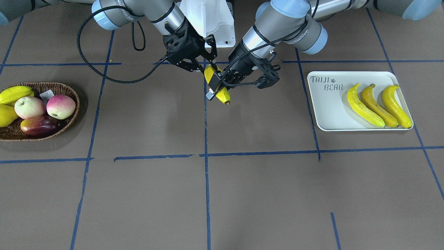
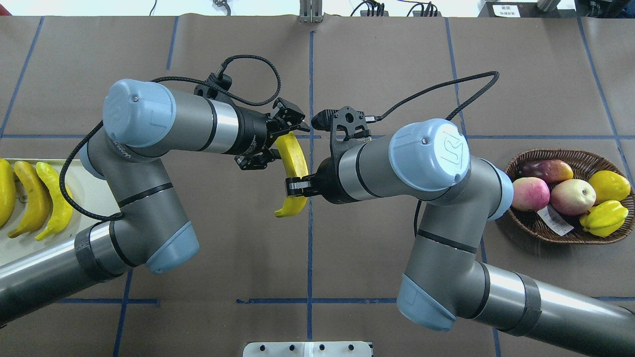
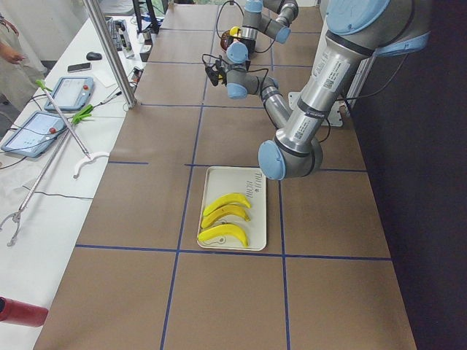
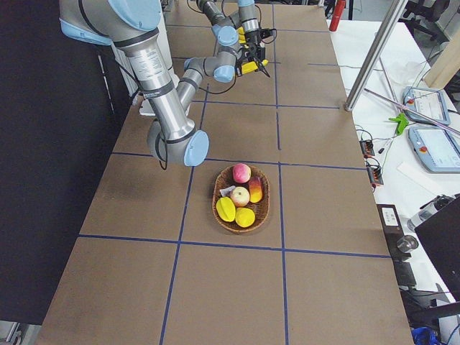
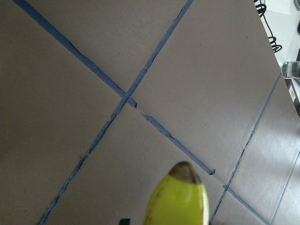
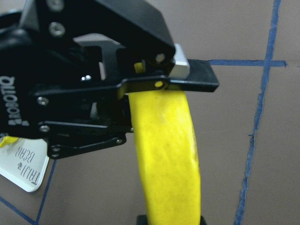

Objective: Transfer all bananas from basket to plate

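Observation:
A yellow banana (image 1: 223, 96) (image 2: 292, 158) hangs in the air over the middle of the table, between both grippers. My right gripper (image 1: 205, 68) (image 2: 297, 187) is shut on the end nearer the robot. My left gripper (image 1: 215, 86) (image 2: 282, 141) is closing around its far part; the brown tip (image 5: 185, 171) pokes out past the fingers. Three bananas (image 1: 376, 104) lie side by side on the white plate (image 1: 326, 114) (image 2: 10, 248). The wicker basket (image 1: 71, 93) (image 2: 545, 232) stands at the other end of the table, with no long banana showing in it.
The basket holds two pink-white round fruits (image 1: 60, 106), a dark red mango (image 1: 40, 125) and stubby yellow fruits (image 1: 15, 93). Blue tape lines (image 1: 206, 173) cross the brown table. A white mount (image 1: 211, 21) stands at the robot's base. Tablets (image 3: 69, 91) and cables lie on a side bench.

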Motion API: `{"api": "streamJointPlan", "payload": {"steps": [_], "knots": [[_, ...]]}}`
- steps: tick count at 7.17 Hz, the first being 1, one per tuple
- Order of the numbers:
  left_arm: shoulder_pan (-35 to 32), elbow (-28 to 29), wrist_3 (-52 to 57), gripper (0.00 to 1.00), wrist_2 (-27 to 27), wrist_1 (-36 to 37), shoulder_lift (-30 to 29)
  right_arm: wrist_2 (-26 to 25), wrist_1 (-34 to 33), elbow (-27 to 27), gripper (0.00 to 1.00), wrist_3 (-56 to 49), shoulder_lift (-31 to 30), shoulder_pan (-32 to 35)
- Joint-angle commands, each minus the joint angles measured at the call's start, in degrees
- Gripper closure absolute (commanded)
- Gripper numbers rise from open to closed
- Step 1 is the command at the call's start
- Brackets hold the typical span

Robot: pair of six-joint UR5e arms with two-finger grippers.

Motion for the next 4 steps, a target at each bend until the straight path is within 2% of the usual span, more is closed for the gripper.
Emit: {"api": "streamJointPlan", "payload": {"steps": [1, 2, 3, 4], "knots": [[-0.3, -0.1, 0.1, 1.00, 0.0, 0.1, 0.4, 5.0, -2.9, 1.9, 0.01, 0.1, -0.2, 2.5], [-0.7, -0.1, 0.1, 1.00, 0.2, 0.2, 0.5, 11.7, -7.5, 4.9, 0.01, 0.1, -0.8, 6.6], [-1.1, -0.3, 0.3, 1.00, 1.3, 0.2, 2.2, 15.8, -10.3, 5.6, 0.01, 0.0, -1.1, 9.8], [-2.8, -1.0, 0.8, 1.00, 1.5, 0.5, 4.7, 16.7, -11.8, 6.0, 0.01, -0.4, -3.4, 12.0]]}}
